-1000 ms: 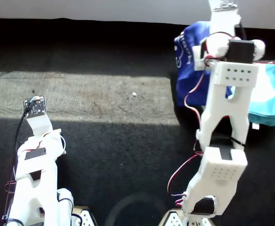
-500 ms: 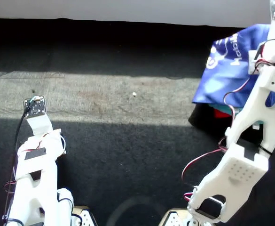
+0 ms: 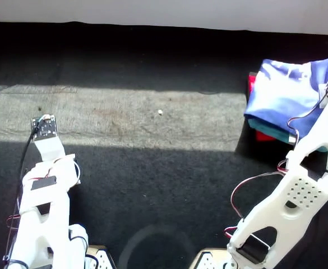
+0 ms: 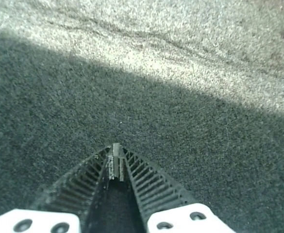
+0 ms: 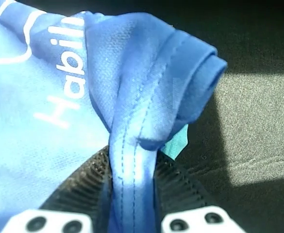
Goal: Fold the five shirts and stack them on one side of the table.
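Right fingers [image 5: 83,182] pinch a bunched hem of the blue shirt [image 3: 287,95], gripping hard enough, I'd say, that the fabric can't slip. The shirt drapes over the stack [image 3: 264,131] at 2 o'clock on the surface [image 3: 152,168], covering a teal shirt [image 3: 270,128] and a red shirt [image 3: 252,84]. That's 3 layers showing, so this looks like the placing step. Left fingers [image 4: 88,179] are pressed together and empty, low at 8 o'clock, probably parked out of the way. On release, a snagged hem could drag the pile.

Left arm [image 3: 42,193] sits tucked by its base, left gripper [image 4: 115,151] closed empty; right arm [image 3: 299,197] stretches forward, right gripper [image 5: 130,162] pinching the blue shirt [image 5: 44,87].
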Controlling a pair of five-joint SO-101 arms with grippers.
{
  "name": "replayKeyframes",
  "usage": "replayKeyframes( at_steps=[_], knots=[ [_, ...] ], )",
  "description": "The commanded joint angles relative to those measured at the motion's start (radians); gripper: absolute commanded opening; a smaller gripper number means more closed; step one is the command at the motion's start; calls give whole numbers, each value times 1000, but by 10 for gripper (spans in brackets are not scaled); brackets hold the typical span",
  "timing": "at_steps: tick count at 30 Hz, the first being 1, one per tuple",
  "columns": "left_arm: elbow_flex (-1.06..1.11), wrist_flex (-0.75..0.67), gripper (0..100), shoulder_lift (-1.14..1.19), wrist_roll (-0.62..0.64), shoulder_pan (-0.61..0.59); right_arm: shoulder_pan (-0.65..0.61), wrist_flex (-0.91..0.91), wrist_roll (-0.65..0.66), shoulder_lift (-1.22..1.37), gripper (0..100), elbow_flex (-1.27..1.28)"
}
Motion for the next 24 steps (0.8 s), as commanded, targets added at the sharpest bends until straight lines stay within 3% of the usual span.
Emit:
replayKeyframes(
  at_steps=[1, 4, 10, 21, 24],
  knots=[
    [-4, -14, 10, -22, -8, 12, 22, -45, 14, -10, 6, -4],
    [-4, -14, 10, -22, -8, 12, 16, -38, 12, -12, 48, -4],
    [-4, -14, 10, -22, -8, 12, 19, -35, 9, -21, 292, -36],
    [-4, -14, 10, -22, -8, 12, -35, -45, -212, -50, 273, -308],
    [-4, -14, 10, -22, -8, 12, -76, -44, -206, -47, 59, -312]
  ],
)
